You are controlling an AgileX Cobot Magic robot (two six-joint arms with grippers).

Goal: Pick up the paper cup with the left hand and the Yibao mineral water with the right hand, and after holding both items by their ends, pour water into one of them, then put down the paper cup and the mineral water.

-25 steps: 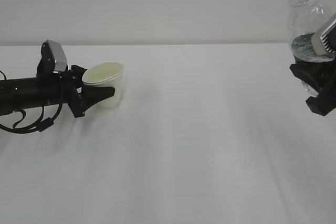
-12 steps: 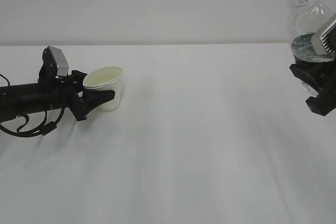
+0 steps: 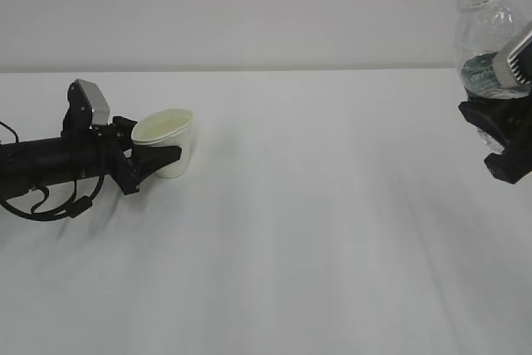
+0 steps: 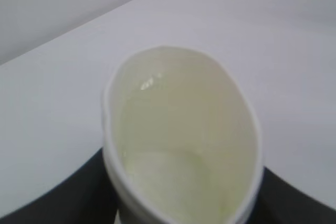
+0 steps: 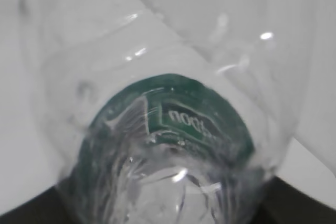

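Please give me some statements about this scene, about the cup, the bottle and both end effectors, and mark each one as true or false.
1. The left end effector is closed on the paper cup. True.
2. The bottle has a cap on it. False: its mouth is open, with no cap.
3. The bottle is held upright, with its mouth at the top. True.
4. The right end effector holds the bottle by its neck. False: it grips the lower part, below the green label.
5. The cup is squeezed, so its rim looks oval. True, as the left wrist view shows.
6. The cup and the bottle are touching each other. False: they are far apart, at opposite sides of the table.
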